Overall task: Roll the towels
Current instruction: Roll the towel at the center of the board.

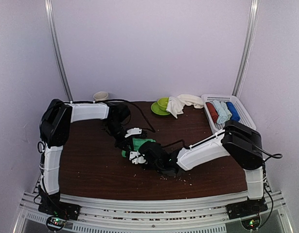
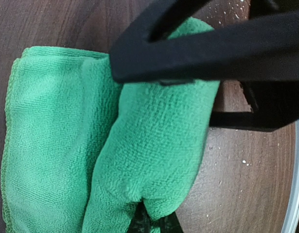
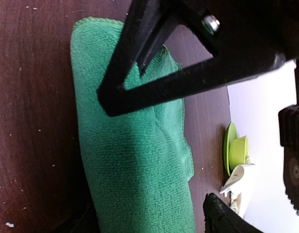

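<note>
Bright green cloth towel, pinched in the closed left tool, could be unrolled if tugged; the right tool is spread wide, empty.

Item, green towel: from above we see only scraps, the rest lying under left arm and right arm; both wrist views cut off its lower end.
Item, cream towel: blurred, partly behind a dark finger.

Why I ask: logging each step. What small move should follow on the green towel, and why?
Probably close the right gripper on the green towel: its jaws stand open over the cloth, while the left gripper is shut on a fold, so both can roll.
</note>
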Robot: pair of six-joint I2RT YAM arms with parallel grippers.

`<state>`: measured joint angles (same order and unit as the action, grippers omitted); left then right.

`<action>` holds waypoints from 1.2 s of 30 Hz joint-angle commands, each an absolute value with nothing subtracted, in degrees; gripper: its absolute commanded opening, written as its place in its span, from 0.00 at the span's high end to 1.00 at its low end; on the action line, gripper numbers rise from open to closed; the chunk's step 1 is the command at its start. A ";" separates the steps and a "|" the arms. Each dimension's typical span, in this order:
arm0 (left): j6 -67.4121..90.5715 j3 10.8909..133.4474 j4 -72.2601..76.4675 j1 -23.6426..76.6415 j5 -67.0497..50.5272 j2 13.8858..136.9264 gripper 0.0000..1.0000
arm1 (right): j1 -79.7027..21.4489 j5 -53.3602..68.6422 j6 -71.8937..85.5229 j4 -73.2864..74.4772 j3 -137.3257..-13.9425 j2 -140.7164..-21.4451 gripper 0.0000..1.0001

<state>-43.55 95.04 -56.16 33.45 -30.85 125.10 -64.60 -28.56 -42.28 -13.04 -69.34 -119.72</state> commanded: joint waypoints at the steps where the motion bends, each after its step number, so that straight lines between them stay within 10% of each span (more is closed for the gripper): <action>1: -42.88 92.63 -60.80 33.54 -26.33 129.81 1.00 | -63.08 -25.92 -40.35 -9.30 -71.36 -120.88 0.34; 11: -42.95 92.99 -61.08 33.27 -26.25 129.11 1.00 | -62.45 -19.87 -40.43 -5.22 -72.58 -121.18 0.74; 19: -41.42 89.34 -56.79 30.92 -24.29 122.62 0.62 | -61.88 -14.90 -38.30 1.26 -76.03 -122.51 0.90; 36: -41.75 64.44 -32.41 24.65 -20.90 98.61 0.46 | -58.40 1.66 -31.60 18.30 -86.55 -125.14 0.92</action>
